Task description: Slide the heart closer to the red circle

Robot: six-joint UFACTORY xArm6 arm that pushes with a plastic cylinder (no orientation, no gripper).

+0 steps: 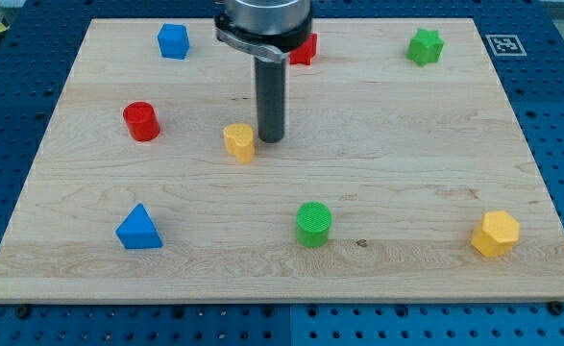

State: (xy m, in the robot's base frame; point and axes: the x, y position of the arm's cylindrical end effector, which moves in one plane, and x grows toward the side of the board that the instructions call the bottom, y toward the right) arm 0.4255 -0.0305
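Note:
A yellow heart (239, 141) lies on the wooden board, left of centre. A red circle (141, 121), a short cylinder, stands further to the view's left and slightly higher. My tip (270, 139) rests on the board just to the right of the yellow heart, close against its right side. The rod rises straight up from the tip to the arm's metal collar at the view's top.
A blue block (173, 40) sits top left, and a red block (304, 48) is partly hidden behind the rod. A green star-like block (424, 46) is top right. A blue triangle (138, 229), green circle (313, 223) and yellow hexagon (496, 234) lie along the bottom.

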